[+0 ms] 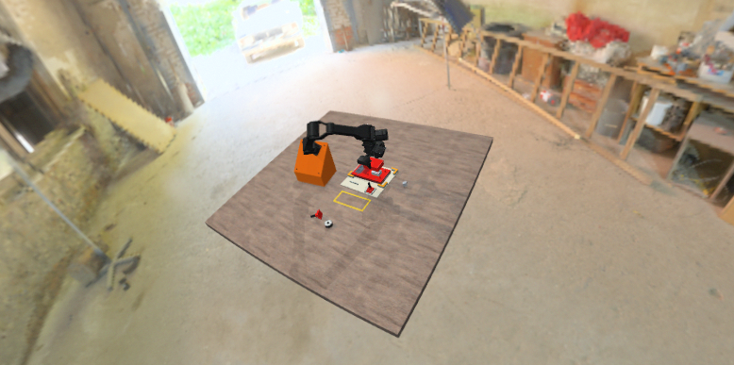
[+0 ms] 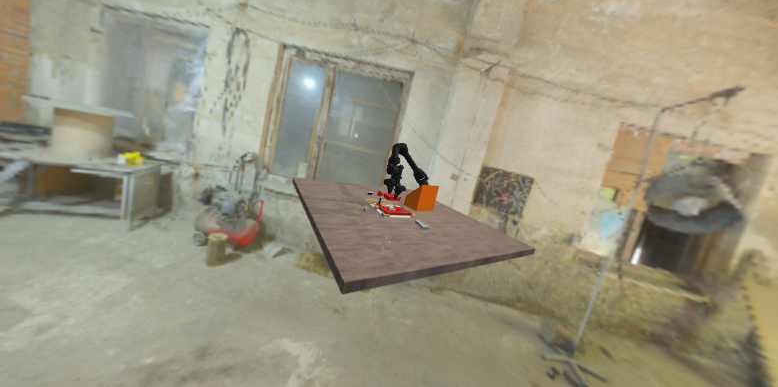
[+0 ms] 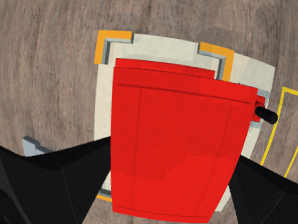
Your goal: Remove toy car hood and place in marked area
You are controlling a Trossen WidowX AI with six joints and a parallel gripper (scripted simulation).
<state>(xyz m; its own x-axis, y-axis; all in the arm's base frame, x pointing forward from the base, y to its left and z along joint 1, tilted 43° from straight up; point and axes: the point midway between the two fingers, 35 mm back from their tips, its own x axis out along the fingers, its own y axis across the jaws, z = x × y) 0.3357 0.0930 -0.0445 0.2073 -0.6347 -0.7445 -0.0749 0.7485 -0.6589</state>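
Note:
The red hood (image 1: pixel 377 162) (image 2: pixel 390 196) (image 3: pixel 175 135) is off the toy car and hangs above it, roughly level. My gripper (image 1: pixel 371 162) (image 3: pixel 174 152) is shut on the hood, one black finger at each long side. The fingertips are too small to make out in the exterior view. The red toy car (image 1: pixel 365 174) (image 2: pixel 395 210) (image 3: pixel 165 63) sits below on a cream board (image 1: pixel 354 184) (image 3: pixel 102 115); in the wrist view the hood hides most of it. The marked area, a yellow outline (image 1: pixel 348 206) (image 3: pixel 266 149), lies on the table beside the board, with nothing inside it.
Orange corner brackets (image 3: pixel 116 36) stand around the car. A small red part with a black stick (image 1: pixel 369 189) (image 3: pixel 267 115) stands on the board. Beyond the outline lie a red-and-black piece (image 1: pixel 319 214) and a wheel (image 1: pixel 328 223). An orange block (image 1: pixel 314 164) (image 2: pixel 424 199) stands under the arm's base. A grey bar (image 2: pixel 421 224) lies near the car.

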